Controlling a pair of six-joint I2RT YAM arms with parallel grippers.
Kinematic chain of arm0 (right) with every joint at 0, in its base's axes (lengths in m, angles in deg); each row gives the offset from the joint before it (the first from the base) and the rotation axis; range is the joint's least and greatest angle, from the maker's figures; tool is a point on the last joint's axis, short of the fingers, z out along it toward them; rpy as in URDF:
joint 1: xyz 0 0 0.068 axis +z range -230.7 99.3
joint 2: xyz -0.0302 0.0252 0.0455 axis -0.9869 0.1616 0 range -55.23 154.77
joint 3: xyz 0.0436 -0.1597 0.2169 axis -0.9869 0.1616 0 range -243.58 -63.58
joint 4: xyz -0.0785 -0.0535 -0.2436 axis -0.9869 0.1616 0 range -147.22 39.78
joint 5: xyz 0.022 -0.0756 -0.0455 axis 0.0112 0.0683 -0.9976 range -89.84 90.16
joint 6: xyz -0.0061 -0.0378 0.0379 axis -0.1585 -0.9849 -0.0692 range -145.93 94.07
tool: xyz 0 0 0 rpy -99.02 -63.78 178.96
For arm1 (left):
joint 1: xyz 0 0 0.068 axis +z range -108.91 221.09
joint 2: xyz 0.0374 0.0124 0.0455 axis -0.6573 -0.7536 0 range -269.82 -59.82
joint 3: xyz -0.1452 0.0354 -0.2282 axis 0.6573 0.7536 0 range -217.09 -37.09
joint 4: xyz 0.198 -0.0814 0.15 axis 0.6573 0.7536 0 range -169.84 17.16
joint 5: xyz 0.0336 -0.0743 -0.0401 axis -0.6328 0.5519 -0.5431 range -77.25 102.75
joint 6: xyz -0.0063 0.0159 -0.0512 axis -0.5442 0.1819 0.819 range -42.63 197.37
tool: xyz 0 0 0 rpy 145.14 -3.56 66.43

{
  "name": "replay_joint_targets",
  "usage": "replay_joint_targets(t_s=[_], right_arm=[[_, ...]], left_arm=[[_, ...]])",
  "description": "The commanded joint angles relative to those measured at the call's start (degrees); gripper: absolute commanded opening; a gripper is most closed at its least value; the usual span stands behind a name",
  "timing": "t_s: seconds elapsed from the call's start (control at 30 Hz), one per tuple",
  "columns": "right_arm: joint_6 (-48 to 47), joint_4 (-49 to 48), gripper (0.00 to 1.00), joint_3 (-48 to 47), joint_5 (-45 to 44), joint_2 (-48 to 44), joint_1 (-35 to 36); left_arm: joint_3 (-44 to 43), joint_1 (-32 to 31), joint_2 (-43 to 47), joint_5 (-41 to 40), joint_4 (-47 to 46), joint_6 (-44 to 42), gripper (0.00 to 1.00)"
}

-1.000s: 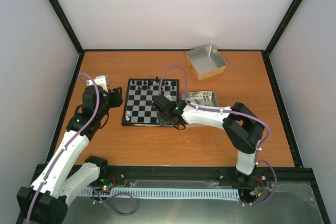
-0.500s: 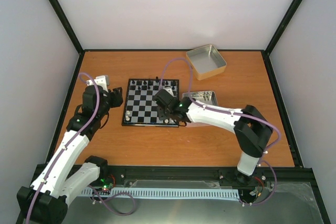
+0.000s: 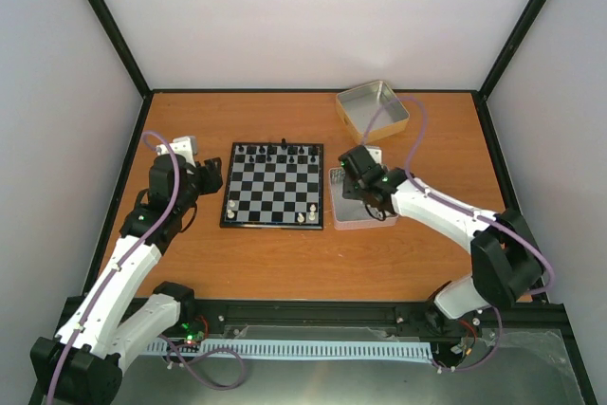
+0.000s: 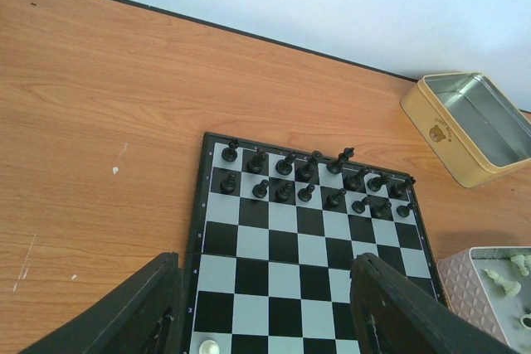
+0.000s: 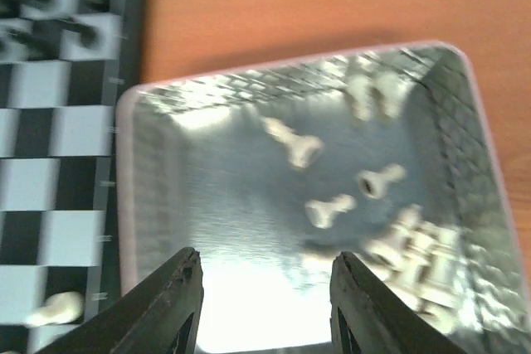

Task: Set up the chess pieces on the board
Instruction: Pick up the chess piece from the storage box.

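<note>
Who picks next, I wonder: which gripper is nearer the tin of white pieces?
Right. The right gripper hovers over the tin; the left gripper sits left of the board.

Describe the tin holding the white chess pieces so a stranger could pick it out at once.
Find the chessboard in the middle of the wooden table; a shallow metal tin lies just off its right edge, under the right claw. Unlike the gold-sided tin at the far edge, which is empty, this one has cream-white pieces lying loose inside.
</note>
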Motion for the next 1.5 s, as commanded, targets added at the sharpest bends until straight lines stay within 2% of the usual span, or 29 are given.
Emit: replay_joint_targets(t_s=[0.0,0.23,0.47,0.77,0.97,1.2,1.3,1.47], right_arm=[[-0.9,0.1,0.43,3.0,2.7,1.9,-5.4],[-4.0,-5.1,0.43,2.4,3.0,6.8,-9.5],[-16.5,-6.6,0.43,-3.8,7.8,15.1,-11.0],[-29.8,-6.8,0.38,-7.7,16.7,20.2,-15.3],[-32.0,-4.6,0.37,-9.2,19.8,22.4,-15.4],[-31.5,-4.1,0.36,-7.6,18.5,23.1,-15.4],[-30.7,-3.6,0.3,-7.6,17.3,23.5,-15.4],[-29.9,-3.3,0.26,-7.0,15.7,22.8,-15.5]], left_arm=[[-0.1,0.4,0.7,0.3,-1.3,0.4,0.57],[-0.1,0.4,0.8,0.1,-1.4,0.4,0.57],[0.0,0.4,0.6,0.2,-1.4,0.3,0.57],[0.1,0.4,-0.3,2.0,-2.2,-0.2,0.57],[0.0,0.4,-0.6,1.8,-2.0,-0.3,0.57],[-0.1,0.4,-0.9,2.1,-2.0,-0.2,0.57],[-0.1,0.4,-0.9,2.4,-2.1,-0.3,0.57],[0.0,0.4,-0.8,2.6,-2.0,-0.3,0.57]])
